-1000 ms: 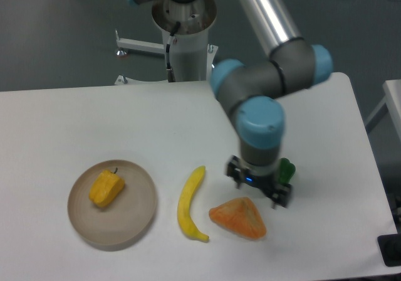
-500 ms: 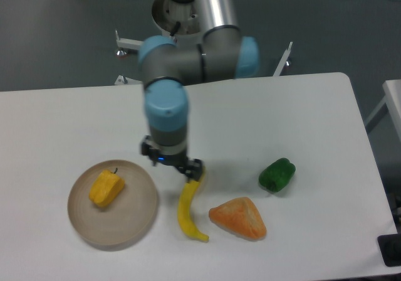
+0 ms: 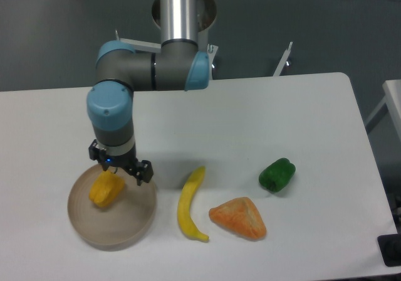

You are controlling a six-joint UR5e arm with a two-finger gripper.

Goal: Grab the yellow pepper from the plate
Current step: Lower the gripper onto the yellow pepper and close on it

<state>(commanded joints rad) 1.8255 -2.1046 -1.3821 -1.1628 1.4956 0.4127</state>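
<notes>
The yellow pepper lies on the left half of the round tan plate at the table's front left. My gripper hangs straight down just above the pepper's upper right part, covering its stem end. The fingers are spread wide open below the wrist, holding nothing. Nothing visibly lifts the pepper off the plate.
A long curved banana lies right of the plate. An orange triangular lump sits to the right of it, and a green pepper farther right. The arm's base post rises behind the table's back edge.
The arm has swung from the right side of the table, across the banana, to above the plate. The objects have not moved.
</notes>
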